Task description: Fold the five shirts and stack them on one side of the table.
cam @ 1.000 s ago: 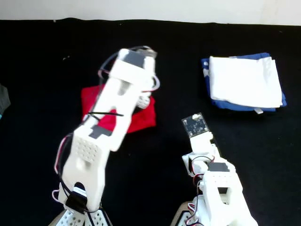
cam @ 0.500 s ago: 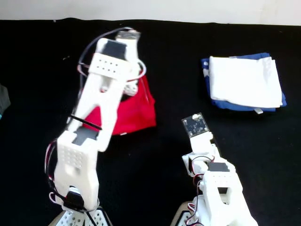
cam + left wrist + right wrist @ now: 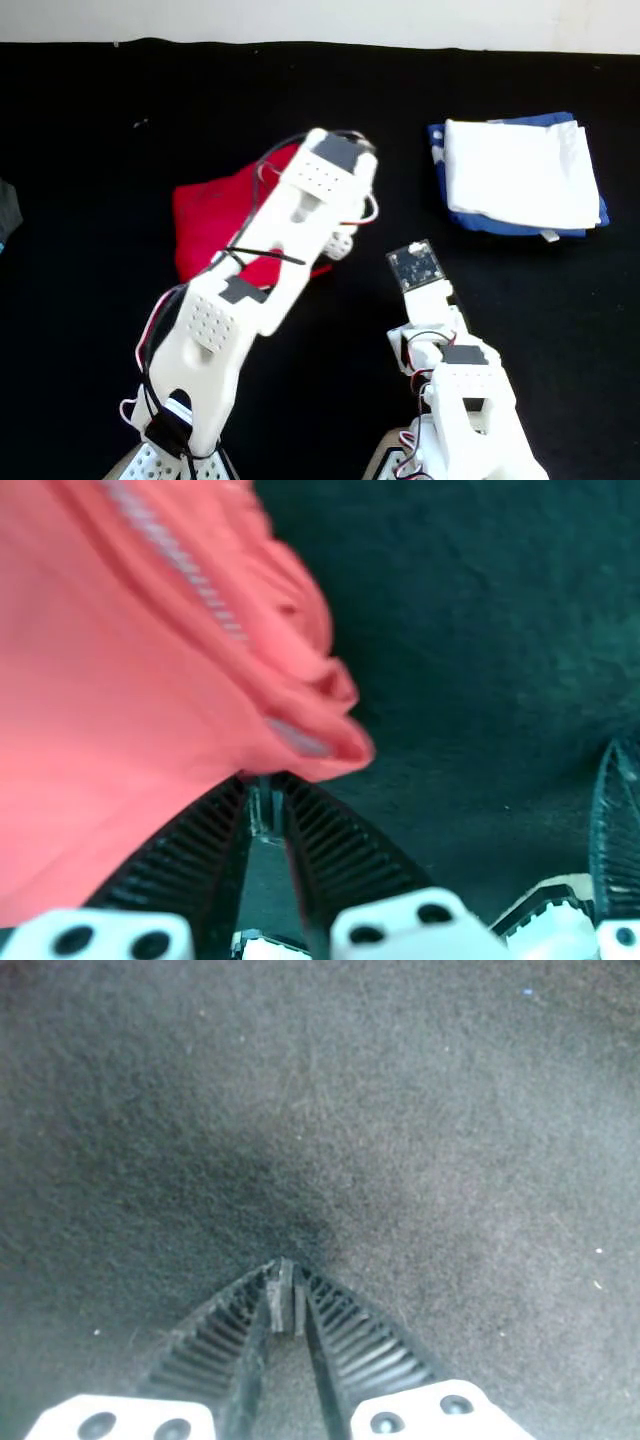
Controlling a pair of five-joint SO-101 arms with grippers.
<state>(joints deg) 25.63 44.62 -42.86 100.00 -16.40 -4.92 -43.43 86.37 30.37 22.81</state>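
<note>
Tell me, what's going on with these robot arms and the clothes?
The left gripper is pinched shut on an edge of the red shirt, near the middle of the black table. The right gripper is shut and empty, over bare table. A folded white shirt lies on a folded blue shirt at the far right side.

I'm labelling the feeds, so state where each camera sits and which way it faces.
High view: fixed above, off the arms, looks down on the black table, the red shirt and a white shirt on a blue shirt; the left arm and right arm show.
Left wrist view: on the left arm's wrist, looks along the left end effector, shut on the red shirt's edge.
Right wrist view: on the right arm's wrist, looks along the shut right end effector at the table.
Shared: the red shirt shows in the high and left wrist views.
</note>
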